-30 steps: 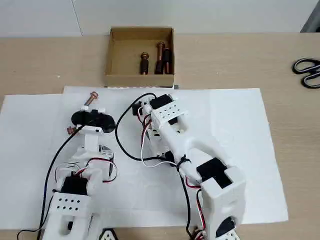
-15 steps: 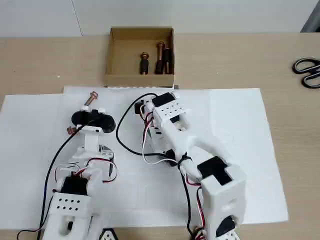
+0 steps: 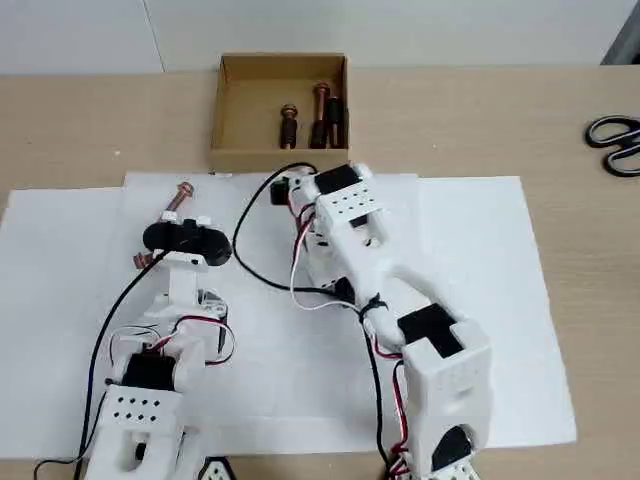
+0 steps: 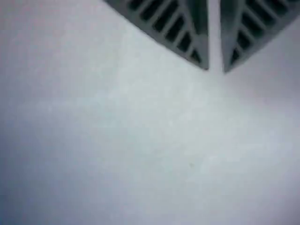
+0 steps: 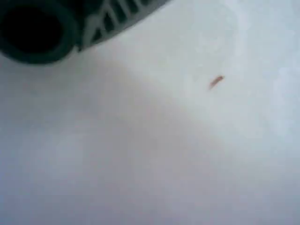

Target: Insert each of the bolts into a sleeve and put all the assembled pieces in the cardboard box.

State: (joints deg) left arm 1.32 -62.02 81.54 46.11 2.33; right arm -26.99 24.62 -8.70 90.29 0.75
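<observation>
The white paper sheet (image 3: 480,260) lies just in front of the cardboard box (image 3: 228,110), which already holds assembled pieces (image 3: 320,115). The right claw (image 3: 318,188) hangs low over the sheet, close to the box's front wall; I cannot tell how far open it is. If it presses down, it could drag the paper and roll the loose bolt (image 3: 181,196), which lies farther out from the box and off to its left, just beyond the left claw (image 4: 214,65). That claw is all but closed, with nothing in it. The right wrist view adds a dark hollow tube (image 5: 33,30), likely a sleeve, which the arm hides from above, and a reddish speck (image 5: 216,82).
</observation>
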